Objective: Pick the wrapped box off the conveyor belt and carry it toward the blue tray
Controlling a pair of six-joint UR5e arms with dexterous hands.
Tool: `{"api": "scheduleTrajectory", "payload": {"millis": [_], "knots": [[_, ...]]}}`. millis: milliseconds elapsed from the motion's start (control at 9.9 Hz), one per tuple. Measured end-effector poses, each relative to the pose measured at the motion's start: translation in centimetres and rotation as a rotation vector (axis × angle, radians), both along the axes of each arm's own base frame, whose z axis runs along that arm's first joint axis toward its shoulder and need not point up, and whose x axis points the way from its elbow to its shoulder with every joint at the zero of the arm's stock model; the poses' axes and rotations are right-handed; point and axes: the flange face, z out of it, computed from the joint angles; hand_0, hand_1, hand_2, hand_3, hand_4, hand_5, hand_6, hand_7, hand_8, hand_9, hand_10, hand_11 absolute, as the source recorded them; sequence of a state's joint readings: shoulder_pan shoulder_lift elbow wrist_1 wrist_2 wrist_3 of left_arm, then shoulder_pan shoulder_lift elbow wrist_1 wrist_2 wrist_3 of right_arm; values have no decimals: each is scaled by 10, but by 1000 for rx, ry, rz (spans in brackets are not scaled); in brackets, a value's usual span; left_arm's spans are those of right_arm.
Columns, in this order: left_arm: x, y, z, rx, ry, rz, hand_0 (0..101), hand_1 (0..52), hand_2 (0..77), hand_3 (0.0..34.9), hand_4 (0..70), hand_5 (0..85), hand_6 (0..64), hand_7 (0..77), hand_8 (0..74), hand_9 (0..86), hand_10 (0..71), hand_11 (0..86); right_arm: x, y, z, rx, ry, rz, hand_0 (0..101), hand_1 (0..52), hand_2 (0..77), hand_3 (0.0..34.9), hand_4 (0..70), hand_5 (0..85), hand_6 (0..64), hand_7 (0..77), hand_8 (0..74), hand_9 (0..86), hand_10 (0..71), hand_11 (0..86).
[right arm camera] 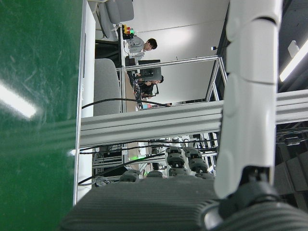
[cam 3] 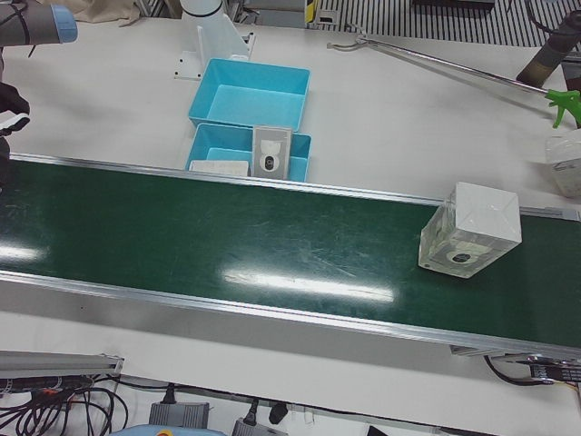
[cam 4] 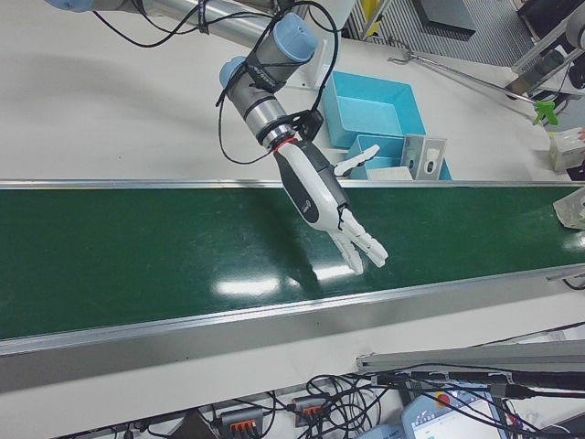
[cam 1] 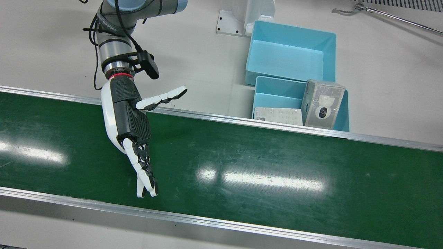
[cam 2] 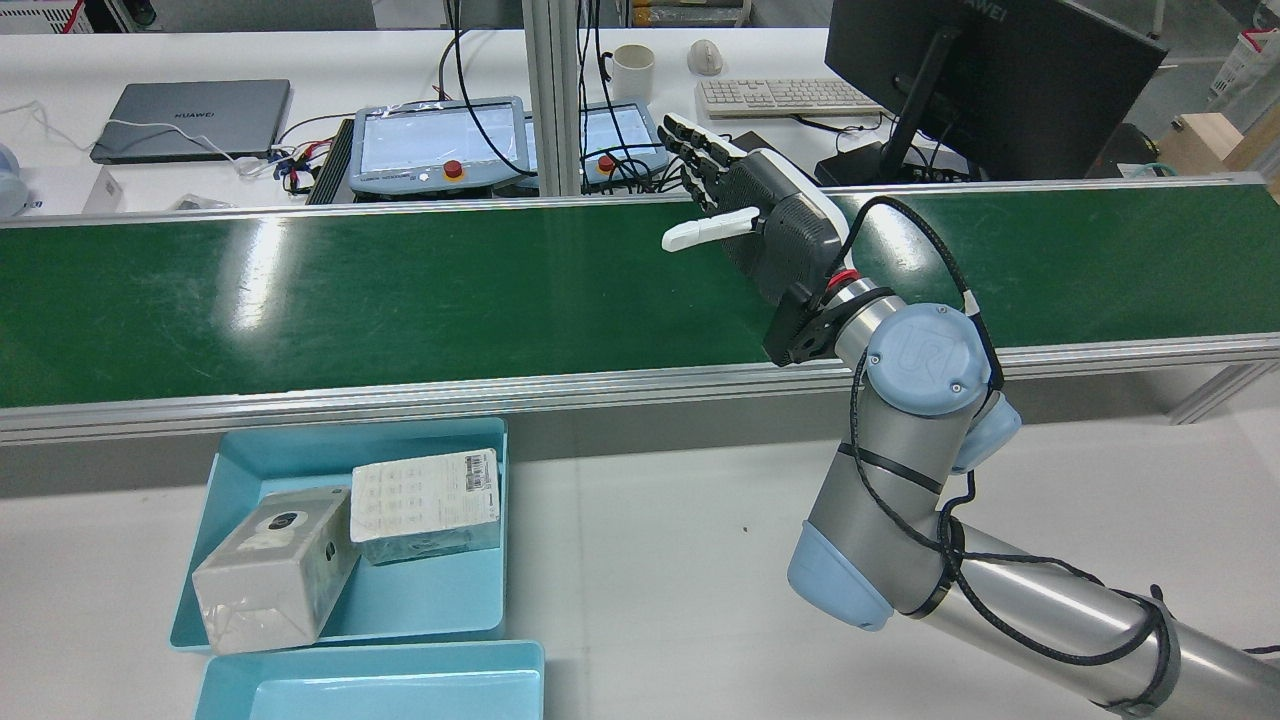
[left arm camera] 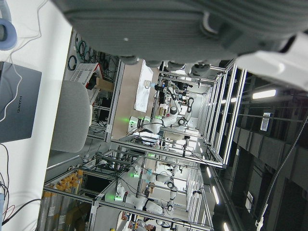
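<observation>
A wrapped white box (cam 3: pixel 470 229) lies on the green conveyor belt (cam 3: pixel 272 245) towards the robot's left end; its corner shows at the right edge of the right-front view (cam 4: pixel 574 208). My right hand (cam 1: pixel 129 121) hovers open and empty over the belt, fingers stretched out, far from that box; it also shows in the rear view (cam 2: pixel 770 225) and the right-front view (cam 4: pixel 320 201). Two blue trays stand beside the belt: an empty one (cam 1: pixel 290 58) and one (cam 1: pixel 273 95) holding two wrapped boxes (cam 1: pixel 322 103). My left hand (left arm camera: pixel 159 29) shows only in its own view, holding nothing.
Aluminium rails (cam 1: pixel 242 121) edge the belt on both sides. A long grabber tool (cam 3: pixel 436 62) lies on the table beyond the trays. A monitor (cam 2: pixel 980 80), a keyboard (cam 2: pixel 770 97) and teach pendants (cam 2: pixel 440 145) stand behind the belt on the operators' side.
</observation>
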State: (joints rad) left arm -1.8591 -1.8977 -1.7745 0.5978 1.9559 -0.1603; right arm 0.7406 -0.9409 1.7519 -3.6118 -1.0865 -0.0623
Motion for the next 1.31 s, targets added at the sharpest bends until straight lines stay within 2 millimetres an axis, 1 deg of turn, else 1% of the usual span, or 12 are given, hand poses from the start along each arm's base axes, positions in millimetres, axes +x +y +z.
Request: {"api": "scheduleTrajectory", "payload": {"millis": [101,202,404,505,808,1010,1111,1212,1313], "knots": [[0,0,0,0,0,0,0,0,11,0,0,11,5,5,5,5,5,5,-1,0,0,4,0,-1,486,136,16,0,49,60,11,0,0,11,5,11],[0,0,0,0,0,0,0,0,11,0,0,11,5,5,5,5,5,5,-3,1,-1,11,-1,-3,486,153,16,0,49,65,5,0,0,11,5,11],[0,0,0,0,0,0,0,0,5,0,0,11,5,5,5,5,5,5,-7,0,-5,40,-7,-2,486,153,16,0,60,65,11,0,0,11,5,11],[0,0,0,0,0,0,0,0,5,0,0,11,5,5,5,5,5,5,-7,0,-6,50,-10,-2,486,142,33,0,60,65,11,0,0,11,5,11],[0,0,0,0,0,0,0,0,11,0,0,11,5,5,5,5,5,5,-5,-3,-9,62,-12,-3,485,142,22,0,71,65,5,0,0,11,5,11],[0,0,0,0,0,0,0,0,11,0,0,11,5,5,5,5,5,5,-8,-2,-7,61,-9,-7,482,142,22,0,71,76,16,0,0,11,5,11],[0,0,0,0,0,0,0,0,11,0,0,11,5,5,5,5,5,5,-10,-1,-6,59,-6,-10,475,109,16,0,82,76,16,27,0,11,5,11],[0,0,0,0,0,0,0,0,11,0,0,11,5,5,5,5,5,5,-12,-1,-5,57,-4,-12,474,125,16,0,82,76,16,27,0,11,5,11],[0,0,0,0,0,0,0,0,11,0,0,11,5,5,5,5,5,5,-13,0,-4,57,-3,-13,474,125,16,0,82,76,16,27,0,11,5,11]]}}
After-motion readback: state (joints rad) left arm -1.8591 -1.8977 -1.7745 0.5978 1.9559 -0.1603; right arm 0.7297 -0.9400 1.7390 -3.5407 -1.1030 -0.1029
